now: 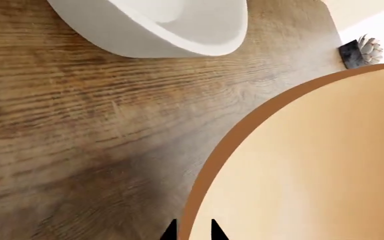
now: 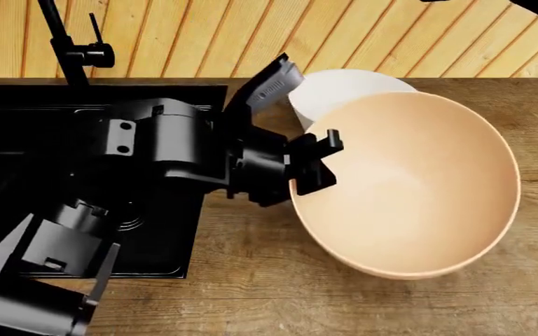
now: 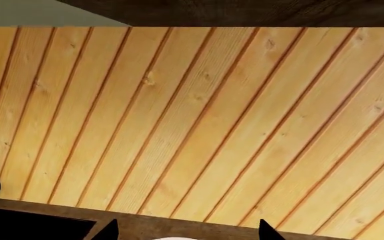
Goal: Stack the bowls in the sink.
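Observation:
The peach-tan bowl (image 2: pixel 419 189) is tilted over the wooden counter, right of the sink (image 2: pixel 26 140). My left gripper (image 2: pixel 311 164) is shut on its left rim. In the left wrist view the rim of the peach-tan bowl (image 1: pixel 312 165) passes between the two fingertips of the left gripper (image 1: pixel 193 232). The white bowl (image 2: pixel 344 91) stands on the counter just behind the peach-tan one, and also shows in the left wrist view (image 1: pixel 172 25). My right gripper (image 3: pixel 187 232) is open and empty, up near the plank wall, with a sliver of the white bowl (image 3: pixel 178 238) below it.
The black faucet (image 2: pixel 64 42) rises at the back of the sink. A plank wall (image 2: pixel 344 35) runs behind the counter (image 2: pixel 250 294). A small succulent in a dark pot (image 1: pixel 362 50) stands far off on the counter. My left arm (image 2: pixel 157 147) reaches across the sink.

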Motion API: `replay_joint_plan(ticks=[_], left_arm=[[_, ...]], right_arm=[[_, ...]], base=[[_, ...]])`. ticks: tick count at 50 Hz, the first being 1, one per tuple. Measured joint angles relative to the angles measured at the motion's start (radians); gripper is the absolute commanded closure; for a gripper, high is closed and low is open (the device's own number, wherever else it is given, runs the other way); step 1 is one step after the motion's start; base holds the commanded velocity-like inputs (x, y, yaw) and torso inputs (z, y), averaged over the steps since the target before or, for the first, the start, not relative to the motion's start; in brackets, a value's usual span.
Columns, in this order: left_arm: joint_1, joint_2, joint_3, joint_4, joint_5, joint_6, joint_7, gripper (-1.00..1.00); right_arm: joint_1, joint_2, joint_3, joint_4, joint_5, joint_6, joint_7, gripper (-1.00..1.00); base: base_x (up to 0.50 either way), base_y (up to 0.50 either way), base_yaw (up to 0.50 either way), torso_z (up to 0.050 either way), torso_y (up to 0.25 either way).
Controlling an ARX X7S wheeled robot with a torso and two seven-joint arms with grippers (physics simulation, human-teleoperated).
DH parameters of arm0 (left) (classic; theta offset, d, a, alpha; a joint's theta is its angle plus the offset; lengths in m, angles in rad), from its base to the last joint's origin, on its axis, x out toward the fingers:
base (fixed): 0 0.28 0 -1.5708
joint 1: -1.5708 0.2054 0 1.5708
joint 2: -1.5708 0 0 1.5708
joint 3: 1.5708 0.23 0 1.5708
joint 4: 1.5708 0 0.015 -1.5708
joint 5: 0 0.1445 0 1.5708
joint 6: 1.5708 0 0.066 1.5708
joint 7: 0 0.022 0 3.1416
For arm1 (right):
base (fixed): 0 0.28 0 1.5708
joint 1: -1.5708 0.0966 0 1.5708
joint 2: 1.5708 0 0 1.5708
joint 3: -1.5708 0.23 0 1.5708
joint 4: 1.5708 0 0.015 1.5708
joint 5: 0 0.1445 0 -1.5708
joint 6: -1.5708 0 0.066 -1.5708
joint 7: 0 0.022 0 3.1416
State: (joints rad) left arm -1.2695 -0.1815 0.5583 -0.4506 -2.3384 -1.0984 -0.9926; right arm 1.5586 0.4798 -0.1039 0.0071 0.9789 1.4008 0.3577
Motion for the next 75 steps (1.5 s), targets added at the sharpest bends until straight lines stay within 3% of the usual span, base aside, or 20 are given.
replay_joint_plan(ticks=[14, 43, 61, 75], left_arm=[[0.014, -0.075, -0.015, 0.148, -0.118, 0.059, -0.129, 1.00], [-0.042, -0.298, -0.117, 0.309, -0.123, 0.187, -0.280, 1.00], [-0.086, -0.377, -0.139, 0.344, -0.146, 0.263, -0.374, 1.00], [-0.077, -0.397, -0.139, 0.357, -0.151, 0.289, -0.382, 1.00]], right_arm=[[0.010, -0.004, -0.001, 0.057, -0.021, -0.055, -0.003, -1.00], [-0.061, -0.080, 0.087, 0.313, -0.096, -0.214, 0.093, -1.00], [-0.083, -0.161, 0.239, 0.515, -0.092, -0.243, 0.296, -1.00], [-0.074, -0.214, 0.456, 0.712, -0.022, -0.249, 0.511, -1.00]], base=[[0.00, 0.00, 0.00, 0.000, 0.000], [0.00, 0.00, 0.00, 0.000, 0.000], [0.00, 0.00, 0.00, 0.000, 0.000], [0.00, 0.00, 0.00, 0.000, 0.000]])
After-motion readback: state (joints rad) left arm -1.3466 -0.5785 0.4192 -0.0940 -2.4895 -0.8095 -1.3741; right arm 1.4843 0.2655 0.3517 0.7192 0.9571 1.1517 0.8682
